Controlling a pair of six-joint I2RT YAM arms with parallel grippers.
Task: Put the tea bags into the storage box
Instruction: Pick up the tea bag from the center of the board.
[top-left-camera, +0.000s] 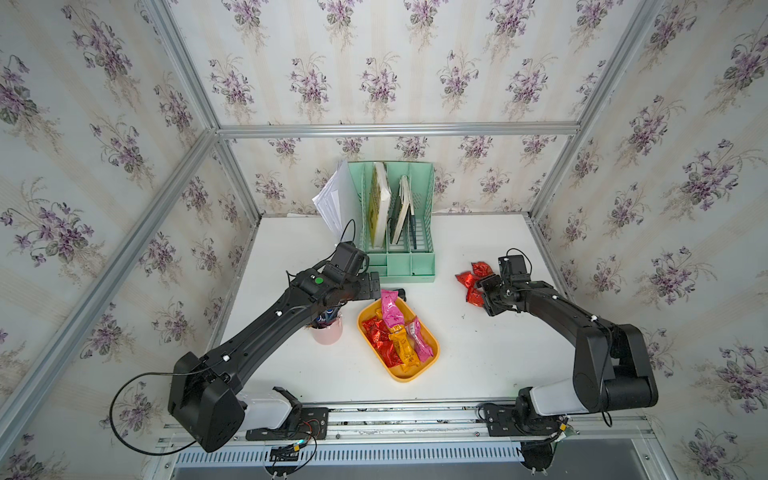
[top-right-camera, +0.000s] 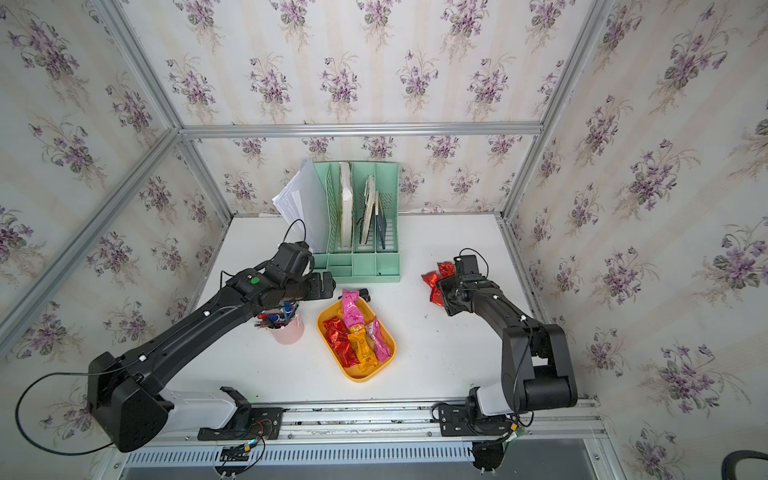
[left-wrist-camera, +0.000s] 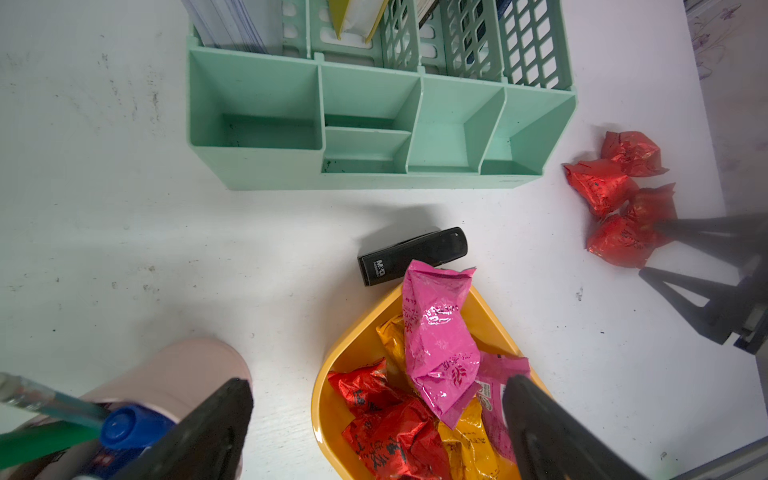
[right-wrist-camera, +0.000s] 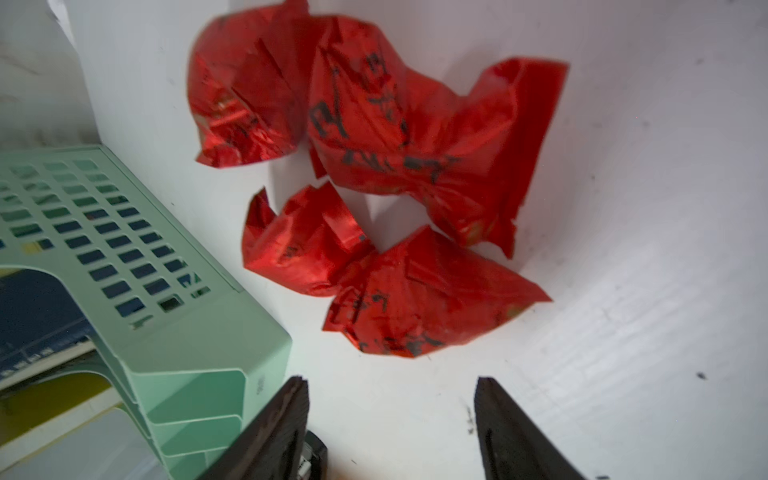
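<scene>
Right gripper: jaws stand well apart, nothing between them, nothing held; it hangs low over the right side of the white counter, to the right of the mint-green plastic file organizer. Four loose, crinkled red foil tea bags lie in a tight cluster on the counter just ahead of its fingertips; the nearest one stops short of the gap. In the left wrist view one finger reaches the edge of the cluster; contact cannot be told.

The cluster lies well apart from the storage box, a shallow yellow-orange plastic tray sitting mid-counter in both top views. The box holds the other tea bags: red, orange-yellow and pink sachets lying flat; one larger pink sachet is propped on top, its far end poking over the rim beside a small black stapler.

Left gripper: jaws wide, empty; it hovers between a pale pink pen cup and the box, one finger over the cup side, the other over the box's tea bags; the cup stands just left of the box.
</scene>
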